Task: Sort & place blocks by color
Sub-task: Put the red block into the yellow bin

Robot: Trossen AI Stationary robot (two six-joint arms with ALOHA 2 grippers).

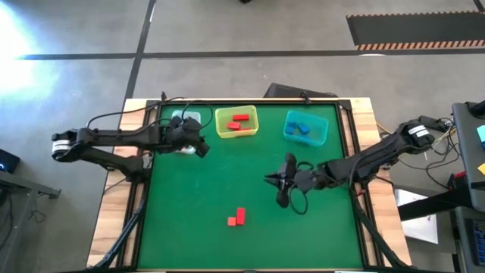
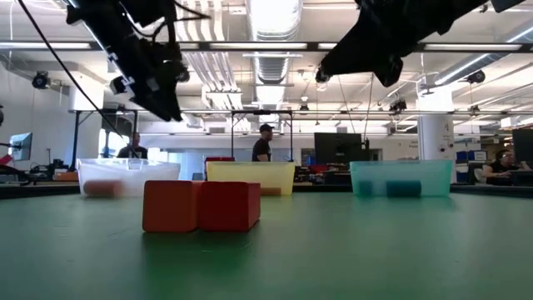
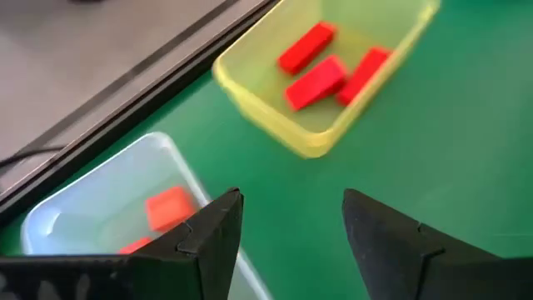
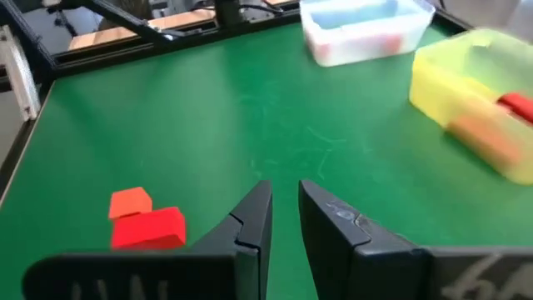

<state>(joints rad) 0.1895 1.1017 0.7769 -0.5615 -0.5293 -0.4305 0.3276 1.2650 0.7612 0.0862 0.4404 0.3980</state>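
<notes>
Two blocks left on the green table; both grippers empty.

Taking the yellow bin as landmark: it holds three red blocks; the clear bin just beside it on the left arm's side holds orange-red blocks, and the teal bin on its other side holds blue blocks. The left gripper hovers spread apart over the clear bin's edge nearest the yellow bin. The right gripper hangs nearly pressed together, well apart from the yellow bin toward the table's middle. A red block and an orange-red block sit touching, far from the yellow bin, near the table's front.
</notes>
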